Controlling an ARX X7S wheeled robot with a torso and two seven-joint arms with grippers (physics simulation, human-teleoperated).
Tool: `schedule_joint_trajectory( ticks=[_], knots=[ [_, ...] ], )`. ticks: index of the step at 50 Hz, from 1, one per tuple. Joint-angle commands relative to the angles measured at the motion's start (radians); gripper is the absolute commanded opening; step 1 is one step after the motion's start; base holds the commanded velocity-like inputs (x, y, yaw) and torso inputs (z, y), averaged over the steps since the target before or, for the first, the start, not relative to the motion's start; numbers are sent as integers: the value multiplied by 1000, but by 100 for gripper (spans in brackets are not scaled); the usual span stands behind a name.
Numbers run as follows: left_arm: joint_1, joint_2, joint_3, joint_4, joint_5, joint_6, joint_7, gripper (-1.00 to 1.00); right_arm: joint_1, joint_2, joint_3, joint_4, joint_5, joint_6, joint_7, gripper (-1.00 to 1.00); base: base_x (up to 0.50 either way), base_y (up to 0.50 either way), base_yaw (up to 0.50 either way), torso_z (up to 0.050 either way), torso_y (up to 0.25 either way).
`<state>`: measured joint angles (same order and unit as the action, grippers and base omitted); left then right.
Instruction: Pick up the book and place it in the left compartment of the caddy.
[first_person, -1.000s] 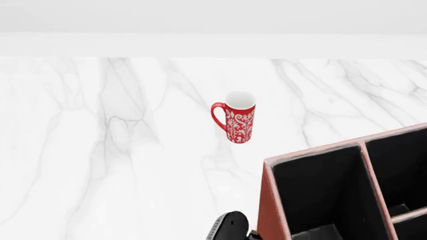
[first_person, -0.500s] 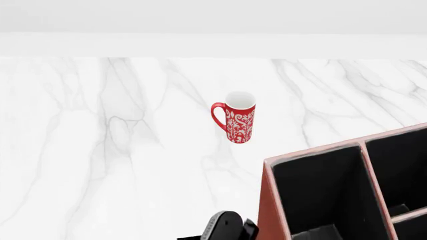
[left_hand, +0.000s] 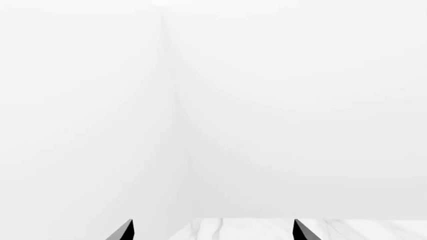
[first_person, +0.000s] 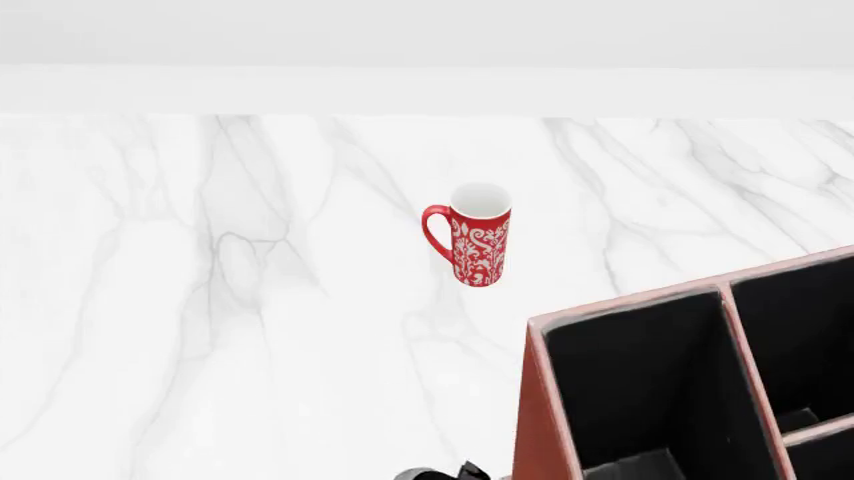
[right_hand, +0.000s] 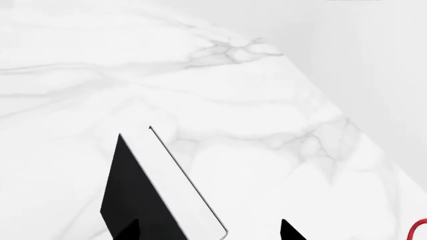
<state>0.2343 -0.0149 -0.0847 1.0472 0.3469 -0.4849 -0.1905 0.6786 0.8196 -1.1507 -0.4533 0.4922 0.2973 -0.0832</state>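
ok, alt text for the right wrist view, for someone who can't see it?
A thick black hardcover book with white page edges stands upright on a white marble tabletop, just ahead of the right gripper, whose two dark fingertips are spread apart and not touching it. A sliver of red mug handle shows at one edge of the picture.

red-and-white patterned mug (first_person: 470, 235) upright on white marble table (first_person: 200, 300), handle leftward

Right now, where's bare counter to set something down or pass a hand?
Free: the marble counter left of the mug, and the strip behind it to the wall. Tighter: between the mug and the caddy. In the right wrist view, the book stands on otherwise bare marble.
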Motion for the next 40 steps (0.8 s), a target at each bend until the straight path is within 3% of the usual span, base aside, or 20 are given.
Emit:
schedule_joint_trajectory(
  ticks=[1, 40],
  knots=[
    [-1, 14, -17, 0, 0, 12, 39, 100, -10, -34, 12, 40, -26, -48, -33, 100, 0, 0, 0, 0, 0],
    [-6, 13, -15, 0, 1, 7, 43, 100, -64, -86, -24, 175, -49, -125, -74, 100, 0, 0, 0, 0, 0]
  ],
)
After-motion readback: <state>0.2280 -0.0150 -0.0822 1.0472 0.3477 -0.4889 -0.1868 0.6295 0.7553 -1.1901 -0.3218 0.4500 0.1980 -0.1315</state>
